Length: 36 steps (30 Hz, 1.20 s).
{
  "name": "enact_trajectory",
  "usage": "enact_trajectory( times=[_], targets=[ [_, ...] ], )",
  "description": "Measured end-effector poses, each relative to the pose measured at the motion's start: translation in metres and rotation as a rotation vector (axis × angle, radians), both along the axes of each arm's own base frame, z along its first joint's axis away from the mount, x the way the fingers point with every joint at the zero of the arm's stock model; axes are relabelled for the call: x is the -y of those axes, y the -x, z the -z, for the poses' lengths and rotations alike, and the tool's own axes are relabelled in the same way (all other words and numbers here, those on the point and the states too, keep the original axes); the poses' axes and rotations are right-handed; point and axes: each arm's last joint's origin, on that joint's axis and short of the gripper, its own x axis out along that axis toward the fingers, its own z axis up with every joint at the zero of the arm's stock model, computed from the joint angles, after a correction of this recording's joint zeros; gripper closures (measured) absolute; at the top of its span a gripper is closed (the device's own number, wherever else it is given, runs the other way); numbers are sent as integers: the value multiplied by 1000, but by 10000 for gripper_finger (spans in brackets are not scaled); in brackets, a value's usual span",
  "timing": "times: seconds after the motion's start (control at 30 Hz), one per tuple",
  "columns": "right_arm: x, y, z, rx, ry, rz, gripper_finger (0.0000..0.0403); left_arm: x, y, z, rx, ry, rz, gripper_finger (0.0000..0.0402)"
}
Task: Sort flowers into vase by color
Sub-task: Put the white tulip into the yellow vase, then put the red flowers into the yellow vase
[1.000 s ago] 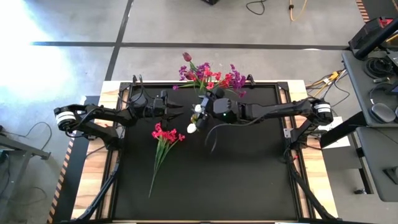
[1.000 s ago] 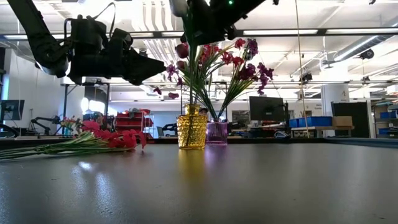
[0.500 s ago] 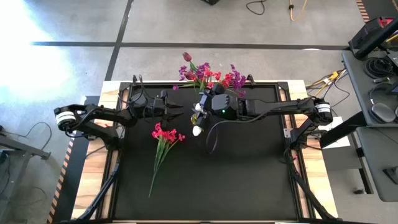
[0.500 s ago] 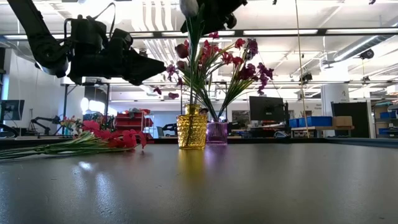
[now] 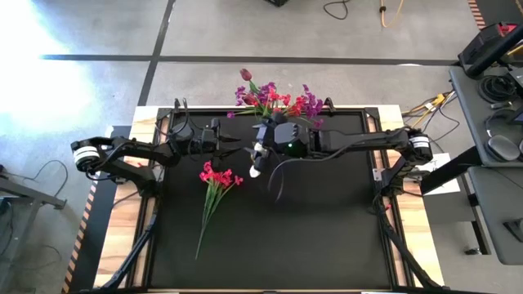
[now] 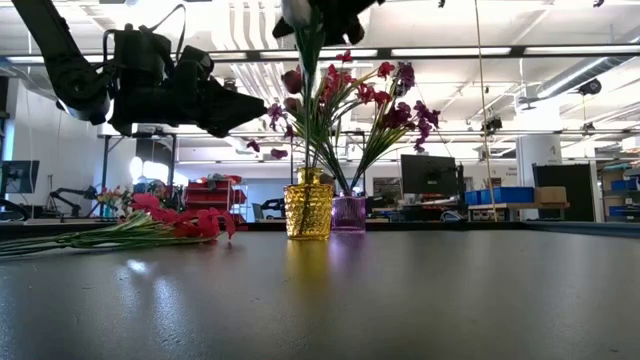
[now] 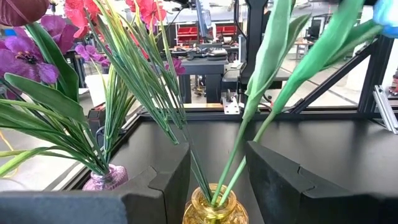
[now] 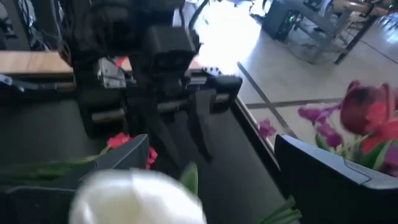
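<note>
A yellow vase (image 6: 308,206) and a purple vase (image 6: 349,213) stand at the table's far edge, both holding sprays. A white tulip's stem (image 7: 247,146) stands tilted in the yellow vase's mouth (image 7: 214,205), and its bloom (image 8: 137,199) is high up (image 6: 297,10). My right gripper (image 8: 210,149) hovers above the yellow vase (image 5: 263,147), open, with the white bloom between its fingers. My left gripper (image 7: 217,155) is open, level, left of the vases (image 5: 237,145); its fingers frame the yellow vase without touching it. A red-pink spray (image 5: 216,178) lies flat on the table. My right gripper is open with the white bloom (image 8: 137,199) lying far back between its fingers, close to the wrist camera. I cannot tell whether a finger touches the bloom or the stem below it. The stem's lower end stands in the yellow vase.
The red-pink spray's stems (image 5: 204,224) reach toward the table's near left. Purple and red blooms (image 5: 282,102) spread above the vases and over the far edge. A dark cable (image 5: 278,181) hangs below my right arm. The black mat's near and right parts (image 5: 327,229) are bare.
My right gripper has moved up and a little toward the far edge, over the yellow vase. The white bloom has stayed high above the vase, shifting slightly. My left gripper has kept still.
</note>
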Motion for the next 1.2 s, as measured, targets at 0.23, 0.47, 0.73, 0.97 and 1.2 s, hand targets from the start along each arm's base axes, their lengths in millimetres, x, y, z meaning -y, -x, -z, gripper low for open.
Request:
enact_trajectory(
  times=[0.23, 0.47, 0.73, 0.97, 1.2],
  targets=[
    [-1, 0, -23, 37, 15, -13, 64, 0, 0, 0, -4, 2, 0, 260],
    [-11, 1, -39, 61, 69, -63, 64, 0, 0, 0, -4, 2, 0, 260],
    [-28, 2, -62, 87, 159, -124, 68, 0, 0, 0, -3, 2, 0, 260],
    [-47, 13, -76, 43, 253, -84, 146, 0, 0, 0, -3, 2, 0, 260],
    [-61, 37, -79, 44, 282, -127, 293, 0, 0, 0, -4, 2, 0, 260]
  ],
)
